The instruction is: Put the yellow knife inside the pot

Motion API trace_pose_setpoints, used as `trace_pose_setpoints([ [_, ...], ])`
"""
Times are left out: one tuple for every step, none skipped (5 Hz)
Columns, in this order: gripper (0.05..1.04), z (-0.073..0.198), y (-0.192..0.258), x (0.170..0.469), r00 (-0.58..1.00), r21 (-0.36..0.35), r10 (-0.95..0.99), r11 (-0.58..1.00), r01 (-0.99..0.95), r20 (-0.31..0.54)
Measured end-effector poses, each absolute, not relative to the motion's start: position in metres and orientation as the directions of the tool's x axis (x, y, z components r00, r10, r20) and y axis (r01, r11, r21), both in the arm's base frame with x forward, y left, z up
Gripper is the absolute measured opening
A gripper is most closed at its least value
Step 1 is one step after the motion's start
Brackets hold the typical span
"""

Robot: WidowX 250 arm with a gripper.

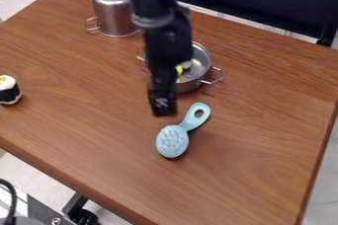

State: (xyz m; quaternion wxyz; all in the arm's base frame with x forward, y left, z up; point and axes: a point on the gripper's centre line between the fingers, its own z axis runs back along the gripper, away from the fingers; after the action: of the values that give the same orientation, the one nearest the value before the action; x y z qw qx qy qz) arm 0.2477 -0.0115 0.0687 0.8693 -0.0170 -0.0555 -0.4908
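The black gripper (163,106) hangs from the top edge over the middle of the table, between the small pot and the light blue brush. The small silver pot (202,62) stands just behind the gripper, partly covered by the arm, with a handle out to its right. Inside it a bit of yellow (179,70) shows beside the arm, along with something dark; this may be the yellow knife, though most of it is hidden.
A light blue brush (173,141) lies in front of the gripper. The tall silver pot (113,12) stands at the back left, and a sushi roll toy (9,90) sits at the far left. The wooden table (264,135) ends at a right edge.
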Motion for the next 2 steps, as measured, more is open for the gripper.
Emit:
trace_pose_setpoints([
  [0.999,0.054,-0.033,0.232,0.465,0.021,-0.879,0.469,0.883,0.105],
  [0.999,0.054,-0.052,0.234,0.45,0.036,-0.883,0.457,0.889,0.132],
])
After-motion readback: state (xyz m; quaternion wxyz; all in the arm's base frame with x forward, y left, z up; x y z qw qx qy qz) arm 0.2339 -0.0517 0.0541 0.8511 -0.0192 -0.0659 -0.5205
